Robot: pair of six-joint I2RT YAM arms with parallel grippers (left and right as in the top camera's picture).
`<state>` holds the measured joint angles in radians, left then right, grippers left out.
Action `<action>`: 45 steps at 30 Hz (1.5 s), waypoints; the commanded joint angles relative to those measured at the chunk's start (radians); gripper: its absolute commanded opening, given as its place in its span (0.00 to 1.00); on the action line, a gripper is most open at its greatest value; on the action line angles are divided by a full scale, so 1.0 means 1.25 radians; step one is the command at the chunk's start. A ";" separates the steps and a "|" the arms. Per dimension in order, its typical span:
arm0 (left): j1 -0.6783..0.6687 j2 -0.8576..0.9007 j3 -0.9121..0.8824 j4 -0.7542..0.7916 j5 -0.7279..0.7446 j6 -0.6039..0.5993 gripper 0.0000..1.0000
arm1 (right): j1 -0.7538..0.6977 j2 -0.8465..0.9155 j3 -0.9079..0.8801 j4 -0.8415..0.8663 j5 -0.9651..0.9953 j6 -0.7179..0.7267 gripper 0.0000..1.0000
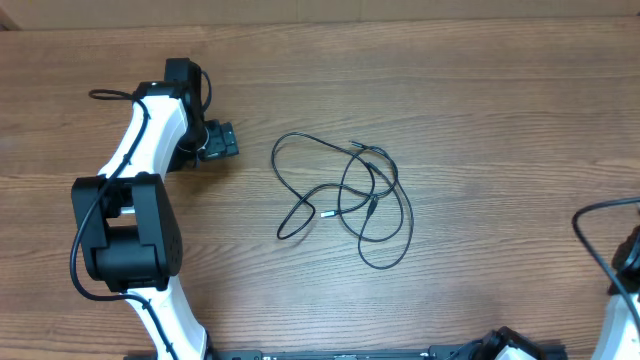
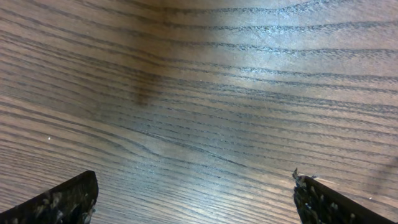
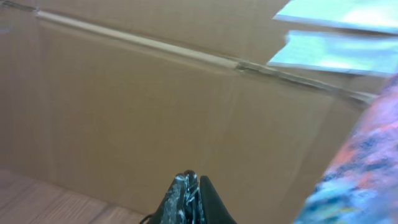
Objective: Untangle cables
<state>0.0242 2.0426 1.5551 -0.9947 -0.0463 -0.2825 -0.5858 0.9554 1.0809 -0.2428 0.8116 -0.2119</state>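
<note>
Black cables (image 1: pixel 345 195) lie looped mid table (image 1: pixel 480 90), well apart from the left pincer (image 1: pixel 222 140). Left wrist: it gapes wide over bare wood. Right wrist: the right pincer (image 3: pixel 193 186), pressed closed, faces a cardboard box (image 3: pixel 155 112); a one-handed pull may tighten the crossings.

The cables (image 1: pixel 345 195) lie in a loose tangle near the middle of the surface (image 1: pixel 480 100). The left pincer (image 1: pixel 230 140) sits to their left, apart from them. The right arm (image 1: pixel 625 320) is far off at the right edge, facing a cardboard box (image 3: pixel 155 124).
</note>
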 commanded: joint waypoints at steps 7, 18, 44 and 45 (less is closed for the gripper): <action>0.001 0.003 -0.002 0.002 -0.007 -0.008 1.00 | -0.075 0.140 0.021 -0.080 -0.133 0.210 0.04; 0.001 0.003 -0.002 0.002 -0.007 -0.008 1.00 | -0.235 0.319 0.021 -0.204 -0.329 0.501 0.04; 0.001 0.003 -0.002 0.002 -0.007 -0.008 1.00 | -0.421 0.562 0.017 -0.258 -0.795 0.623 0.52; 0.001 0.003 -0.002 0.003 -0.007 -0.008 0.99 | -0.421 0.562 0.017 -0.264 -0.808 0.624 0.57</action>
<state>0.0242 2.0426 1.5551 -0.9947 -0.0463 -0.2825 -1.1084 1.6550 1.0809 -0.5705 -0.1177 0.5716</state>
